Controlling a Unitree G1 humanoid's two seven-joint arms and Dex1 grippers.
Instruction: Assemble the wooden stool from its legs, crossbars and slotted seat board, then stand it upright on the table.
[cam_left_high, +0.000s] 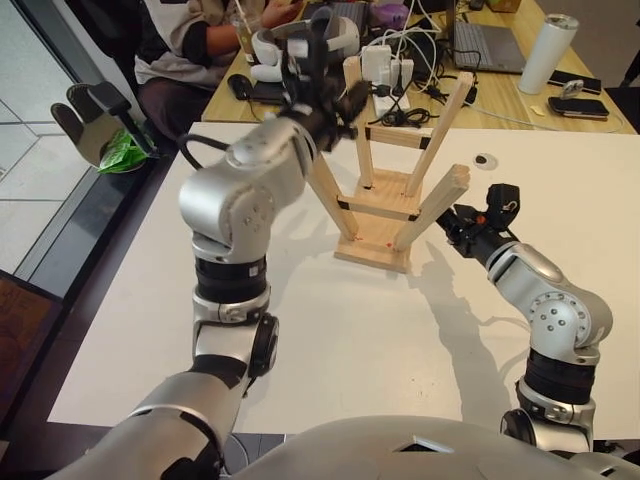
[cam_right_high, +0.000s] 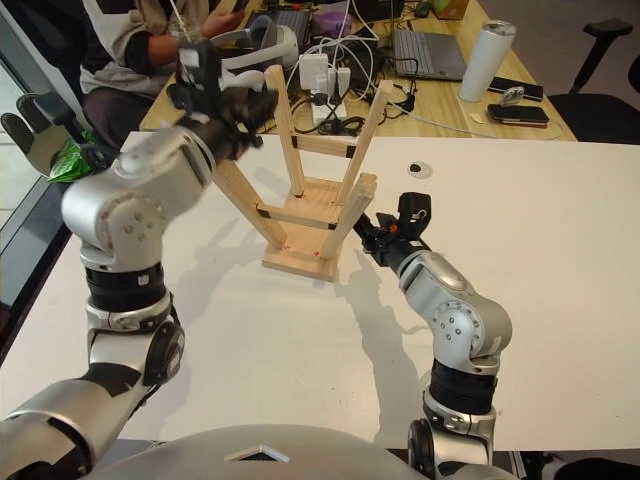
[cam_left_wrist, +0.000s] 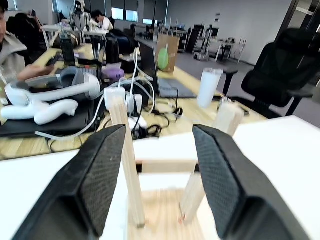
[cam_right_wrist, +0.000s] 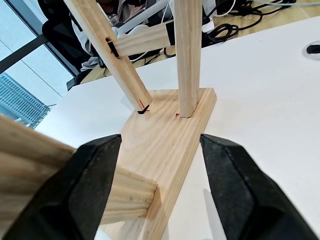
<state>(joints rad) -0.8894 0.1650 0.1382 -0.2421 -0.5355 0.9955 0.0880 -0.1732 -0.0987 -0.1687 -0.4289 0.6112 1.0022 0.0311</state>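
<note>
white counter (cam_left_high: 300, 340) fills the near ground, with a cluttered wooden desk (cam_left_high: 500, 90) past its far edge. the right claw (cam_right_wrist: 159, 186) sits low, pads spread and pinching nothing, just right of the near-right leg (cam_left_high: 432, 208) and close to where that leg meets the seat board (cam_left_high: 372, 252). i cannot tell whether the leg lies between the pads or only beside one. the left claw (cam_left_wrist: 160, 186) hangs high over the far-left side, also spread and empty, looking almost level past the far-left leg (cam_left_high: 358, 120) and the far crossbar (cam_left_high: 398, 137). the stool (cam_right_high: 305, 225) stands upside down near the counter's middle, with the seat board flat on the surface and four legs rising and splaying outward. assembly looks finished, so the flip upright is likely what remains. the right claw is the nearer one. the leg lies to its left, its long axis slanting up and to the right, so the pads would have to close across that slant.
</note>
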